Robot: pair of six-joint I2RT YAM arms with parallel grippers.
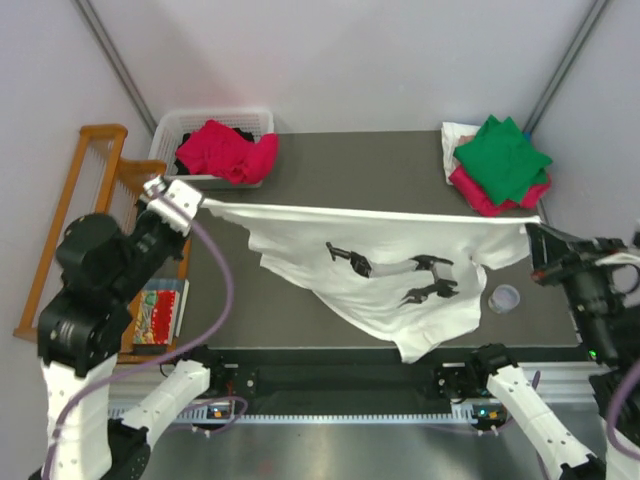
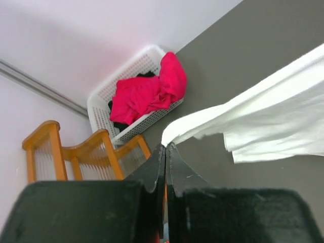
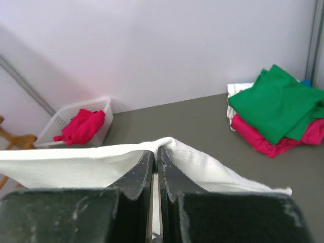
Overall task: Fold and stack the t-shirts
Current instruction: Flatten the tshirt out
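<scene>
A large white t-shirt [image 1: 380, 270] with black print hangs stretched between my two grippers above the table. My left gripper [image 1: 203, 203] is shut on its left corner, seen in the left wrist view [image 2: 166, 147] with white cloth [image 2: 263, 116] running off to the right. My right gripper [image 1: 532, 228] is shut on the right corner, seen in the right wrist view [image 3: 157, 149] with the hem [image 3: 217, 167] draped over the fingers. A folded green t-shirt [image 1: 503, 155] lies on a crimson-pink one [image 1: 480, 195] at the back right. Another crimson-pink t-shirt [image 1: 228, 150] lies in the basket.
A white slotted basket [image 1: 260, 120] stands at the back left corner. A wooden rack [image 1: 95, 180] stands left of the table. A small clear round lid [image 1: 504, 298] lies near the right front. A colourful book [image 1: 160, 312] lies off the left edge.
</scene>
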